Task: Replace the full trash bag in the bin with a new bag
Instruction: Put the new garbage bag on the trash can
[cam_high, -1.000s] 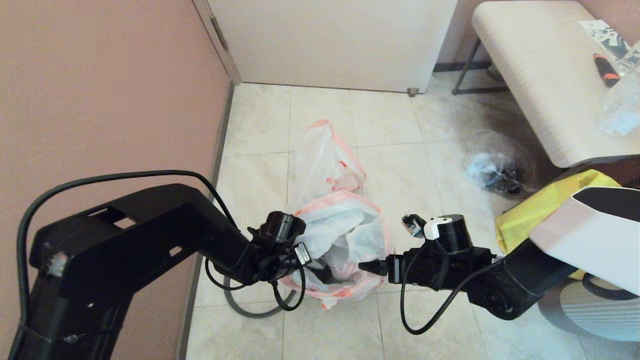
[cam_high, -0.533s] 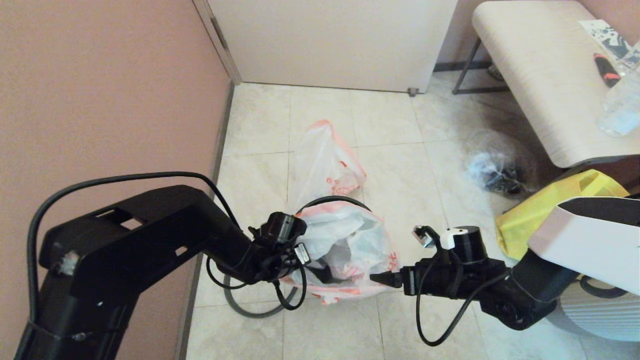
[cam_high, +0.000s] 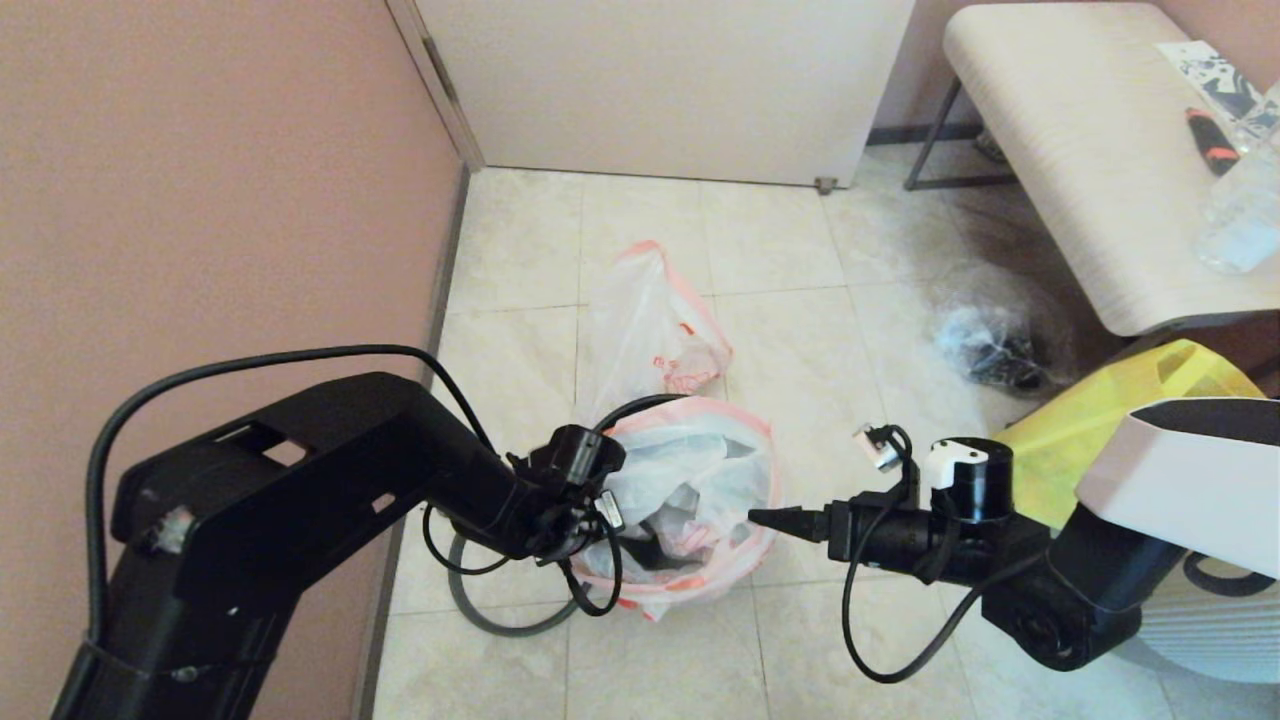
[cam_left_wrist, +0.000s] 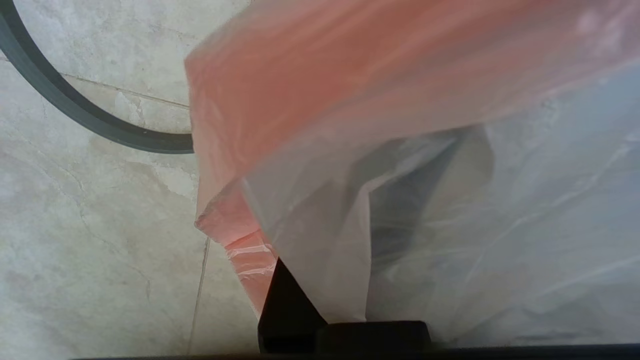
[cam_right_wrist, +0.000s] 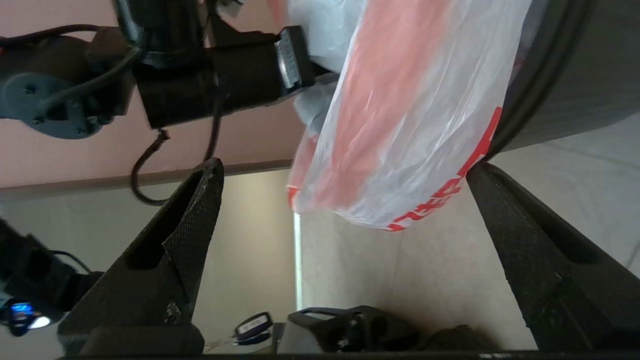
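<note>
Now the left claw grips the full bag's rim over the bin; the right claw hangs released just beside it.

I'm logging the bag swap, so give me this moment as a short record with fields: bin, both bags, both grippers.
bin: on the tiled floor by the wall, mostly hidden by its bag
full bag: in the bin, rim draped over the edge
new bag: on the floor just beyond the bin
left gripper: at the bag's rim, fingers hidden by plastic
right gripper: open, beside the bin, holding nothing
</note>
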